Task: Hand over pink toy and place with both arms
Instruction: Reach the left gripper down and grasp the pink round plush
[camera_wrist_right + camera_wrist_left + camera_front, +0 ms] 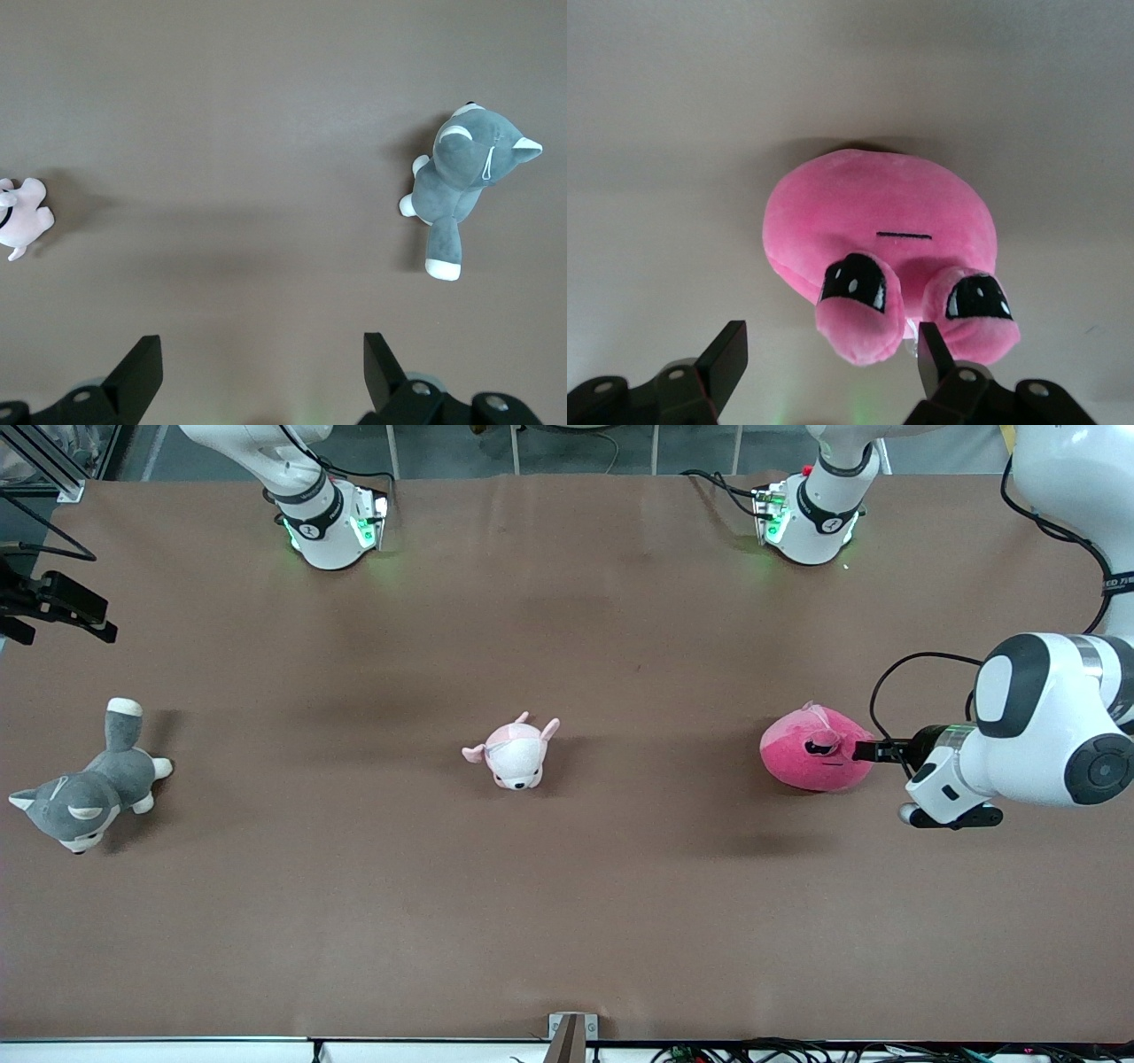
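The pink toy (815,751) is a round magenta plush with dark droopy eyes, lying on the brown table toward the left arm's end. My left gripper (866,751) is well above the toy, angled down toward it. In the left wrist view the toy (877,208) fills the middle, and the left gripper (833,359) is open. The toy lies below its fingers (726,354), with nothing between them. My right gripper (263,363) hangs open and empty, high over bare table near the right arm's end.
A pale pink-and-white plush (514,753) lies mid-table. A grey-and-white plush dog (89,788) lies toward the right arm's end. Both also show in the right wrist view, the dog (461,177) and the pale plush (22,217). The arm bases (332,522) stand along the table's edge farthest from the front camera.
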